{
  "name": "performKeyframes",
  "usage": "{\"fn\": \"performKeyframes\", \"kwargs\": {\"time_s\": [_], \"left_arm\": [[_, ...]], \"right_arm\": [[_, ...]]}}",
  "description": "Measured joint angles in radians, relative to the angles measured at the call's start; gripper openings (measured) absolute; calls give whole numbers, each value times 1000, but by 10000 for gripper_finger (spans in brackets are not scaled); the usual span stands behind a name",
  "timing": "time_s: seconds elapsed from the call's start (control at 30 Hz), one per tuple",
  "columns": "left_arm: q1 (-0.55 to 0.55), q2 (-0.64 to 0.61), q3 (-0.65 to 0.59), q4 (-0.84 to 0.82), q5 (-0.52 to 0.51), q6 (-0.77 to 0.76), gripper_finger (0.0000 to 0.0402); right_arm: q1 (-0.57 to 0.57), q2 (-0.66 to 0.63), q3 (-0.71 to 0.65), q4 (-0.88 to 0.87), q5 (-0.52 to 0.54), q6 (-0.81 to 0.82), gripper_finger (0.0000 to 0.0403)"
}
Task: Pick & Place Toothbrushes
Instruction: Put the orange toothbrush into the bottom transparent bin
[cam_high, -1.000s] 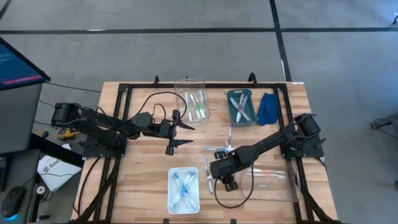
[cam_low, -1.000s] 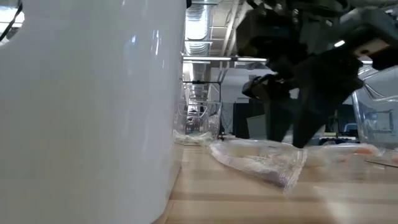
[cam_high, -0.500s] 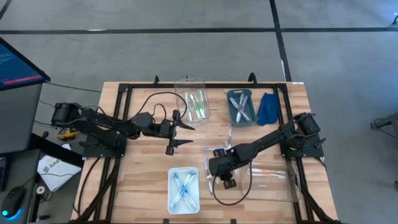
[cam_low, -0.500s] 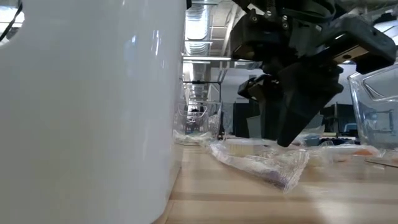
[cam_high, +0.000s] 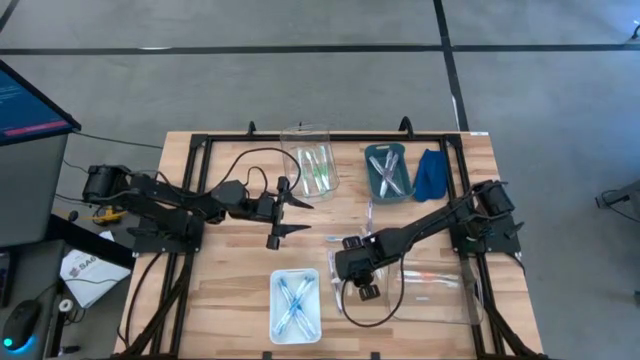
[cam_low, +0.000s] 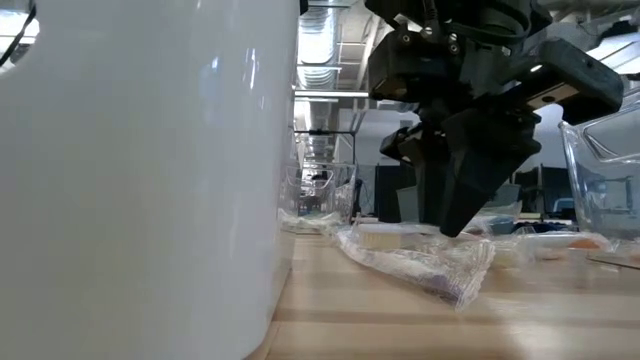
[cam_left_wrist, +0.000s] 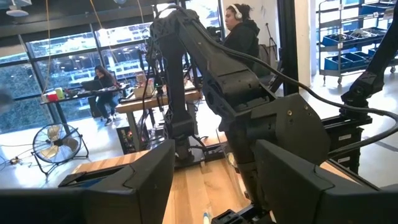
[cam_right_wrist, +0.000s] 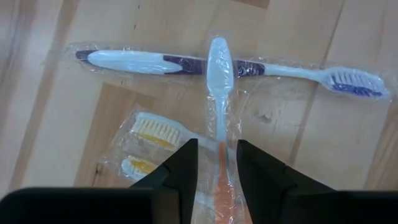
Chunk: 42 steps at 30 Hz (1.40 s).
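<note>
The right gripper (cam_right_wrist: 214, 171), two dark matte fingers, points down at the pale planked wooden tabletop (cam_high: 230, 285), its fingers slightly apart and straddling a wrapped toothbrush with a translucent white and orange handle (cam_right_wrist: 219, 112). It is not clamped on it. Crossing just beyond the fingertips, under that brush, lies a second toothbrush, white and dark purple with blue bristles (cam_right_wrist: 186, 62), sealed in crinkled clear plastic. Beside the fingers sits a wrapped yellow-bristled toothbrush head (cam_right_wrist: 152, 127).

In the high view, a white rectangular tray of blue toothbrushes (cam_high: 295, 303) lies near this gripper. Farther off, the left gripper (cam_high: 283, 210) hovers idle, fingers spread.
</note>
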Motion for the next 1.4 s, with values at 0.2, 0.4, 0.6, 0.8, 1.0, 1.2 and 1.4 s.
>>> {"fn": "performKeyframes", "kwargs": {"time_s": [0.2, 0.4, 0.6, 0.8, 1.0, 1.2, 1.4], "left_arm": [[0, 0, 0, 0, 0, 0, 218], [0, 0, 0, 0, 0, 0, 218], [0, 0, 0, 0, 0, 0, 218], [0, 0, 0, 0, 0, 0, 218], [0, 0, 0, 0, 0, -1, 218], [0, 0, 0, 0, 0, -1, 218], [0, 0, 0, 0, 0, -1, 218]], "right_arm": [[-8, -1, -10, 4, 3, -3, 104], [-11, -1, -13, 3, 4, 5, 99], [-10, -1, -13, 3, 31, 8, 83], [-14, -1, -13, 8, 34, 8, 36], [-15, -1, -13, 13, 39, 19, 18], [-15, -6, -2, -11, 80, 27, 12], [-15, -8, 64, -83, 140, 5, 14]]}}
